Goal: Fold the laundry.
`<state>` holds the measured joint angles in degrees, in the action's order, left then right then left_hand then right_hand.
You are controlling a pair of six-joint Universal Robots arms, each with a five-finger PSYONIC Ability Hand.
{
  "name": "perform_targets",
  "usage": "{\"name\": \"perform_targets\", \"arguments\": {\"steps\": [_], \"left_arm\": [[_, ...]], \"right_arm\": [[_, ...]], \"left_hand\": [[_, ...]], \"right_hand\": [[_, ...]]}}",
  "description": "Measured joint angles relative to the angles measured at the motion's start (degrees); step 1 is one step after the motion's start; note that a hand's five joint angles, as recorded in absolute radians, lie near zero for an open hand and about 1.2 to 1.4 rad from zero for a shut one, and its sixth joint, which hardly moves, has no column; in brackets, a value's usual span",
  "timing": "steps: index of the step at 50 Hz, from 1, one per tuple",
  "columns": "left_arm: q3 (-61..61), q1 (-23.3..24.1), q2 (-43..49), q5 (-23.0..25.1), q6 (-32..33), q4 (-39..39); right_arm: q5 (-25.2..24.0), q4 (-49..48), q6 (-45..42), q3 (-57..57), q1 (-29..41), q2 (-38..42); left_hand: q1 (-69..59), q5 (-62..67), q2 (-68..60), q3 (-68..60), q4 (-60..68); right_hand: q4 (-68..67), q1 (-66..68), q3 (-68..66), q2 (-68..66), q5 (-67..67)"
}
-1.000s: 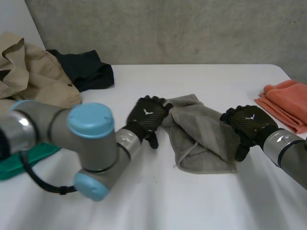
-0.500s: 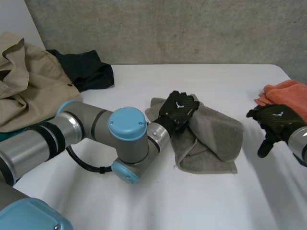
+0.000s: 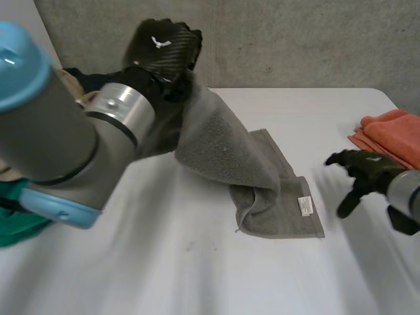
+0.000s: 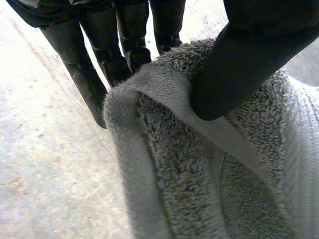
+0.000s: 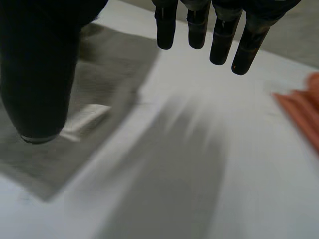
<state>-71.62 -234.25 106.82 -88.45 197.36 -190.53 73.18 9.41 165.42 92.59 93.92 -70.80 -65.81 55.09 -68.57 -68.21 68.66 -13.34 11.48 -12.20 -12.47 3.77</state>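
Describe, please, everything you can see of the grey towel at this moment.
The grey towel is terry cloth, looped and fluffy, with a hemmed edge and a small white label near one corner. One end is held high, its edge pinched between the thumb and fingers of the left hand. From there it slopes down to the other end, which lies partly folded on the white table.
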Motion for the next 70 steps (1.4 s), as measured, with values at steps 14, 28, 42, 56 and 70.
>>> {"name": "perform_targets", "arguments": {"steps": [14,28,42,56,70], "left_arm": [[-2.17,-2.8,-5.46,-2.29,-0.25,4.19],[-6.02,-7.74,-5.14,-2.34,-0.4,4.02],[-5.95,-7.51,-5.04,-2.32,-0.43,4.02],[-6.56,-7.62,-5.23,-2.25,-0.4,4.02],[-6.7,-7.78,-5.36,-2.25,-0.4,4.04]], "right_arm": [[0.62,-7.24,0.33,2.03,12.31,5.61],[0.68,-14.59,-17.31,7.84,12.61,6.94],[0.74,-18.44,-18.17,6.02,12.61,10.47],[0.95,-18.57,-18.05,0.8,12.71,13.53],[0.95,-18.18,-17.51,-2.46,13.04,15.49]], "left_hand": [[0.0,0.0,0.0,0.0,0.0],[0.0,0.0,0.0,0.0,0.0],[0.0,0.0,0.0,0.0,0.0],[0.0,0.0,0.0,0.0,0.01],[0.0,0.0,0.0,0.0,0.01]], "right_hand": [[-1.5,1.01,-3.18,-2.93,1.95],[-8.45,7.08,-9.63,-8.67,7.61],[-20.77,17.91,-22.08,-21.89,14.3],[-26.28,22.37,-27.12,-26.81,16.06],[-29.72,25.06,-30.89,-30.59,23.13]]}}
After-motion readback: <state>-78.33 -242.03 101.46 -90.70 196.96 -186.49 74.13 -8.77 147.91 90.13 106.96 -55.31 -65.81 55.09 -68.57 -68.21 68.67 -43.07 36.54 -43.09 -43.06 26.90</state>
